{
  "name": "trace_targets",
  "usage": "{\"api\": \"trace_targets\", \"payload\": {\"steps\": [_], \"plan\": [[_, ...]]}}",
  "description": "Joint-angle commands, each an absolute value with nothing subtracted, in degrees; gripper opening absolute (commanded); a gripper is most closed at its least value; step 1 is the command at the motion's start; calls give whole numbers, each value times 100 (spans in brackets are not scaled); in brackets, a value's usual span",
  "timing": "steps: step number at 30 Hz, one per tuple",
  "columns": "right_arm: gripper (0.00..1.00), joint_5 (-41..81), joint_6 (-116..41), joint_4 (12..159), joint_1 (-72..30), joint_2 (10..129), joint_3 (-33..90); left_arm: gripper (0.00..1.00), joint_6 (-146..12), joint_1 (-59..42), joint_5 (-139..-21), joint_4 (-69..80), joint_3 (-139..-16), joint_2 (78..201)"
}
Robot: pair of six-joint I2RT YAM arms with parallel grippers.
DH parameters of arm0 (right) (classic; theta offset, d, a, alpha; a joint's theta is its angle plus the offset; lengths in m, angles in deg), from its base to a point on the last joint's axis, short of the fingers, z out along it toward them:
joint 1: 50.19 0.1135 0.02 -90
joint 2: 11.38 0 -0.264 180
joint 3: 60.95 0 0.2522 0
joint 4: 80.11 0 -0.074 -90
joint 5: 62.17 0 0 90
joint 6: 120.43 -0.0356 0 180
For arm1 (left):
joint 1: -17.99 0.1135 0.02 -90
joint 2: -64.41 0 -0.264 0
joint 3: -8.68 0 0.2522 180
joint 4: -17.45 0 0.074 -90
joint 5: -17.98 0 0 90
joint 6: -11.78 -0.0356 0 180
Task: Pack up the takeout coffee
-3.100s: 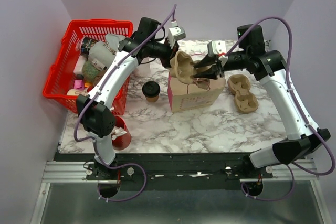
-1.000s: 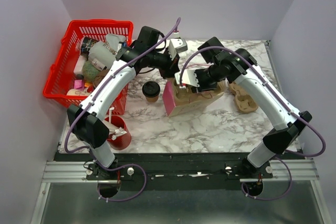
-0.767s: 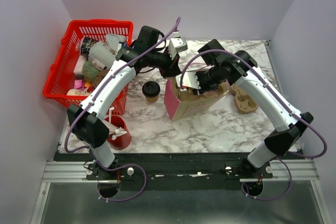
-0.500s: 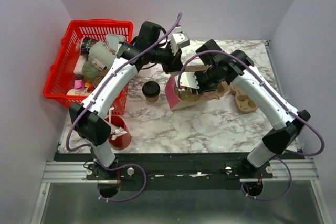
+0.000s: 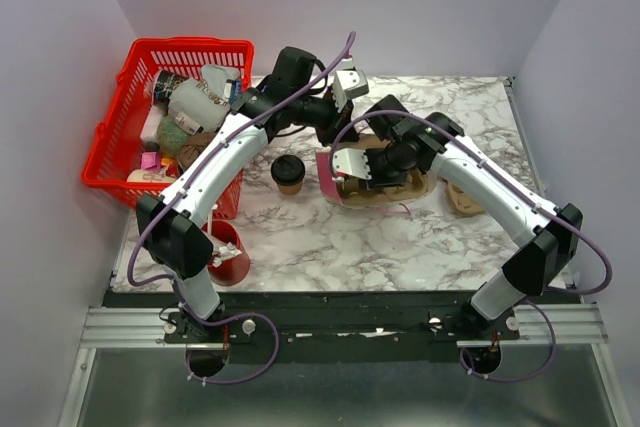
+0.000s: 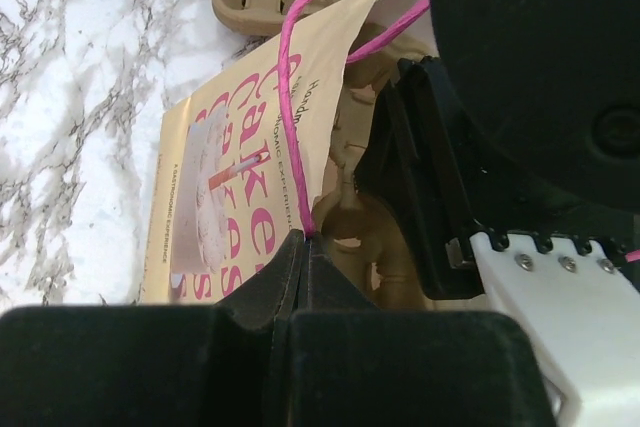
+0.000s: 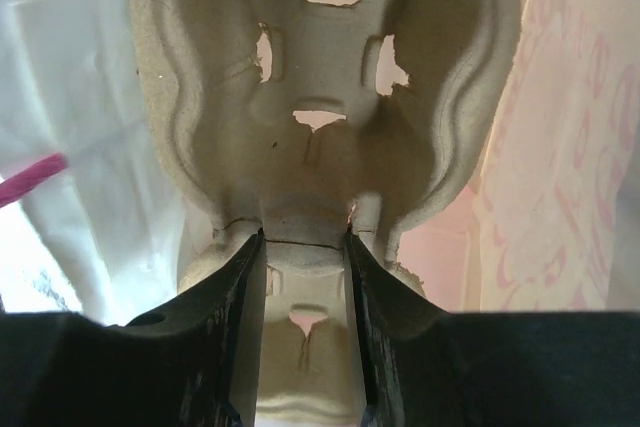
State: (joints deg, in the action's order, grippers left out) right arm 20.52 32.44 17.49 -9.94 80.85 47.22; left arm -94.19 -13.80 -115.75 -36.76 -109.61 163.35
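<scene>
We see the takeout coffee (image 5: 288, 173) standing upright on the marble surface (image 5: 400, 242), its black lid on, between the red basket (image 5: 190, 44) and the paper bag (image 6: 215, 197). It sits near the bag's pink side without touching it, and neither arm has hold of it.

The bag stands upright, and in the left wrist view its pink lettering faces sideways. Our left end effector (image 6: 306, 247) is pressed together on the bag's pink handle (image 6: 288, 97), a thin cord that runs up from the fingertips and past the open edge of the bag.

Our right end effector (image 7: 305, 242) reaches into the mouth of the bag and pinches a pulp carrier (image 7: 320, 117) by the narrow ridge at its middle, one finger on each side. In the right wrist view this carrier fills most of the frame, with the bag's pale inner wall to the left and pink lettering showing through on the right.

A second pulp carrier (image 5: 465, 200) lies on the surface just beside the bag on the right, partly hidden under the right arm. A red cup (image 5: 228, 257) of white sticks sits near the left arm's base, at the near edge of the surface. The basket holds a jumble of cups and packets that we cannot tell apart.
</scene>
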Motion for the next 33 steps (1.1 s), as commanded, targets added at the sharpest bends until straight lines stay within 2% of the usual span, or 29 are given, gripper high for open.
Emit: {"api": "trace_targets", "payload": {"steps": [1, 15, 25, 33], "plan": [[1, 2247, 2890, 2757, -949, 7705, 4352, 0, -9422, -1374, -11834, -3709, -10932, 16215], [1, 1359, 3144, 3981, -949, 6782, 3306, 0, -9642, -1365, -11790, -4087, -11064, 16250], [0, 816, 3355, 3612, -985, 7054, 3218, 0, -9932, -1374, -11887, -4395, -11073, 16232], [1, 454, 3601, 3876, -1072, 7123, 2998, 0, -10081, -1374, -11887, -4509, -11117, 16232]]}}
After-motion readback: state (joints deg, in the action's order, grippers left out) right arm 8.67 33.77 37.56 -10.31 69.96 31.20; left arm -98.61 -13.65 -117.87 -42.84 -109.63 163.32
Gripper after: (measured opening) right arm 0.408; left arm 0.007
